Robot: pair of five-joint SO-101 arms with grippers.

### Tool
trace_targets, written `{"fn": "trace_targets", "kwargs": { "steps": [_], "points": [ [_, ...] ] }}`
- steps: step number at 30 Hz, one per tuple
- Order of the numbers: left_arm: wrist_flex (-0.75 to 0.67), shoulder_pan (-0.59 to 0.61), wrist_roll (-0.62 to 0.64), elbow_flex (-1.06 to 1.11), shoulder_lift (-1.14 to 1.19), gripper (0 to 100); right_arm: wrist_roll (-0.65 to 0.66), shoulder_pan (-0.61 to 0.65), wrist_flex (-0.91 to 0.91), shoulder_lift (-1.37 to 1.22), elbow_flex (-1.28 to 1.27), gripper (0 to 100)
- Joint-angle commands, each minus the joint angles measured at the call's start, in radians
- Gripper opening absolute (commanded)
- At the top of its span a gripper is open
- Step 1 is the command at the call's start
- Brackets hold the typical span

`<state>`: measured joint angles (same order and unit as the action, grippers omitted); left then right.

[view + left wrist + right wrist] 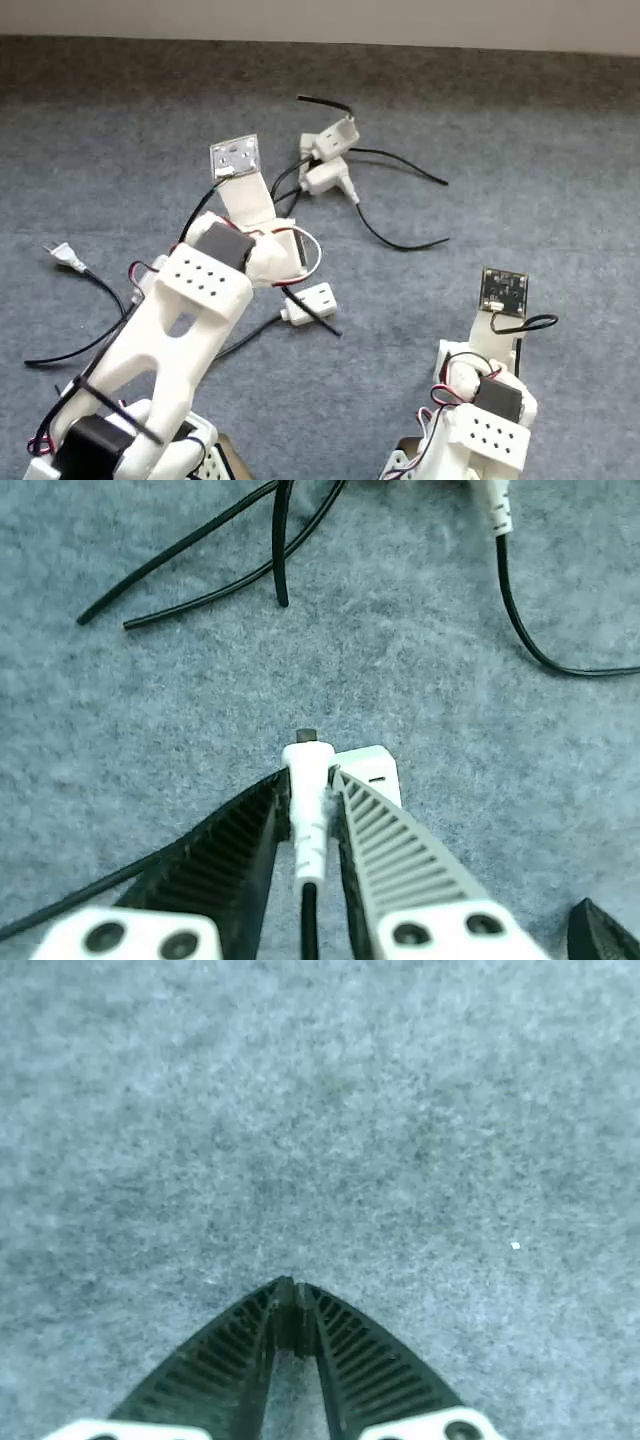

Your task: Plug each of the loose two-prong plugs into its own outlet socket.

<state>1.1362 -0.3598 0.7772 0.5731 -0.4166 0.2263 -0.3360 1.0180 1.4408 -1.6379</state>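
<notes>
From my station I see the left gripper [309, 783] pinching a slim white plug [308, 830] between its ribbed fingers, one black and one pale grey. The plug's moulded body stands up along the gap, with its dark metal prongs poking out just past the fingertips. A thin black cord [308, 920] runs back from it. A boxy white socket [372, 768] with rounded corners lies on the fuzzy grey carpet [150, 740], overlapping the pale finger in the picture. I cannot tell whether the two touch or how far apart they are.

The right gripper [295, 1298] hangs over bare carpet well apart from the plugs, its two black ribbed fingers pressed together on nothing.

In the high view a second plug [66, 256] lies loose beside the left arm. Two white blocky pieces [330, 160] with glossy black cords sit close together farther out.
</notes>
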Motion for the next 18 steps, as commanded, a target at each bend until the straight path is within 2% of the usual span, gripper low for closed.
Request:
{"fn": "trace_targets", "kwargs": {
  "steps": [1, 6, 8, 13, 18],
  "points": [
    [0.012, -0.042, 0.126, -0.076, 0.027, 0, -0.008, -0.004, -0.025, 0.001, -0.008, 1.0],
    [0.04, -0.113, 0.025, -0.059, 0.039, 1, -0.008, -0.004, -0.027, 0.001, -0.01, 1.0],
    [0.038, -0.11, 0.081, -0.042, 0.039, 1, -0.008, -0.004, -0.027, 0.001, -0.01, 1.0],
    [0.038, -0.058, 0.359, 0.004, 0.039, 1, -0.008, -0.004, -0.028, 0.001, -0.01, 1.0],
    [-0.091, -0.059, 0.396, 0.084, 0.041, 1, -0.008, -0.004, -0.028, 0.001, -0.01, 1.0]
  ]
}}
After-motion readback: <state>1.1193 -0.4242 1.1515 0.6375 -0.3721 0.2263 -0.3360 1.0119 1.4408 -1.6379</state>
